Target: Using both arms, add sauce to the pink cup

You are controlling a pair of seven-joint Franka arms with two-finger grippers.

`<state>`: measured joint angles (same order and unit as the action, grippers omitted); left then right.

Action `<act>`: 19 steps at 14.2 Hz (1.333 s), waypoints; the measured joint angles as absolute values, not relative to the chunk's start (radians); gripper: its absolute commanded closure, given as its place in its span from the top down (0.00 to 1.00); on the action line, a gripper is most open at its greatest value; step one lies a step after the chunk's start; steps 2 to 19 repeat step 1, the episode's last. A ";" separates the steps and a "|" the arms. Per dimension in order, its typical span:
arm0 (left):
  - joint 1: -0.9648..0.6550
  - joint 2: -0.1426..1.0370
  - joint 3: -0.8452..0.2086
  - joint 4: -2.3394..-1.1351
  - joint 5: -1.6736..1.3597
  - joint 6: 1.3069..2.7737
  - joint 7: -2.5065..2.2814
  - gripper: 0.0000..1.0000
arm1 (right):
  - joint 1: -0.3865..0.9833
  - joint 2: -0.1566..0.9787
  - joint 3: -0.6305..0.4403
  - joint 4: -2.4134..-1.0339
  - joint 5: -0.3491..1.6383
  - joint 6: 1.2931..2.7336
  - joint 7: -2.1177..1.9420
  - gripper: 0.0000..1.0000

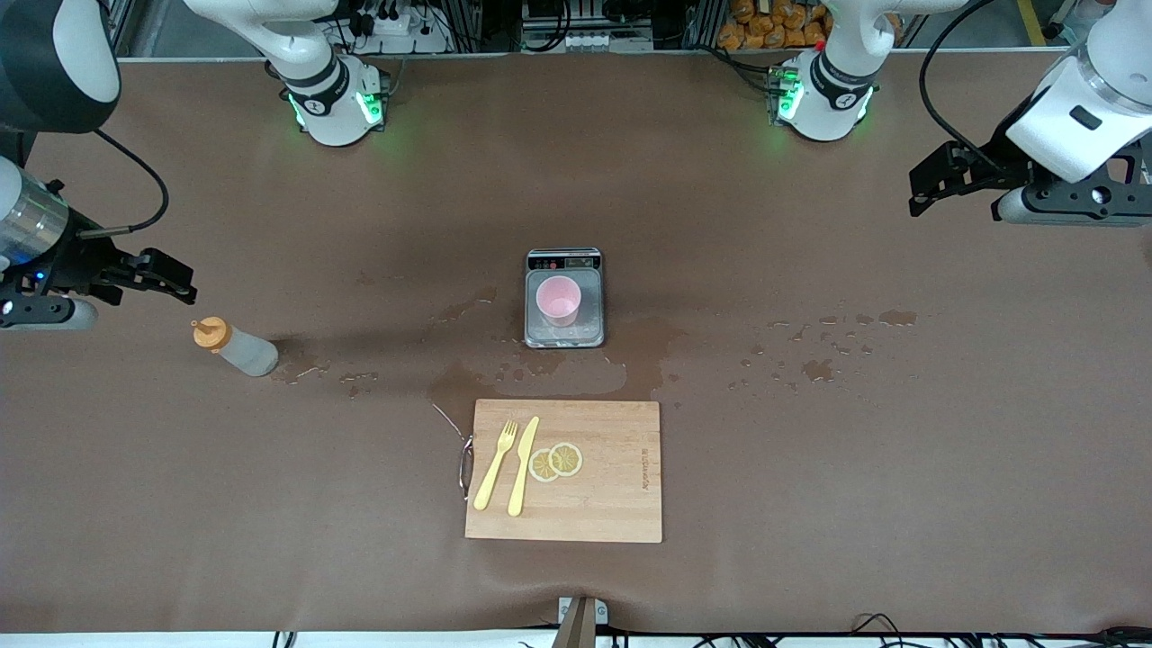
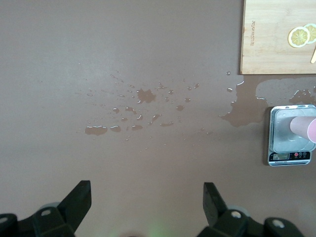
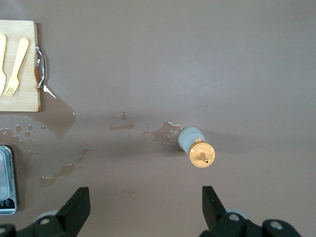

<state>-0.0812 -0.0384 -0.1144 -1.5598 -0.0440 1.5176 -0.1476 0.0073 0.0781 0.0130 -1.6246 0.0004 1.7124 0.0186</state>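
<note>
On the wet table (image 1: 810, 468), pink cup (image 1: 558, 301) looks empty; both hands (image 1: 931, 184) (image 1: 171, 274) spread.

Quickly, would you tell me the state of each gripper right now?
Left gripper: open, empty, over bare table.
Right gripper: open, empty, above the sauce bottle.

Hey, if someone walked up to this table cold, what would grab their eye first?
Probably the small pale-pink plastic cup standing on the grey scale mid-table, with wet splashes spread around it. Next, the translucent squeeze bottle with an orange cap toward the right arm's end, close to the open right gripper. The open left gripper hangs over the left arm's end of the table.
</note>
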 measured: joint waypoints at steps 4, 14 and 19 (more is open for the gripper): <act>-0.081 -0.038 -0.114 -1.560 -0.044 1.519 -0.148 1.00 | 0.007 0.078 0.013 -1.624 0.000 1.712 0.019 1.00; -0.081 -0.038 -0.114 -1.560 -0.044 1.519 -0.148 1.00 | 0.007 0.078 0.013 -1.624 0.000 1.712 0.019 1.00; -0.081 -0.038 -0.114 -1.560 -0.044 1.519 -0.148 1.00 | 0.007 0.078 0.013 -1.624 0.000 1.712 0.019 1.00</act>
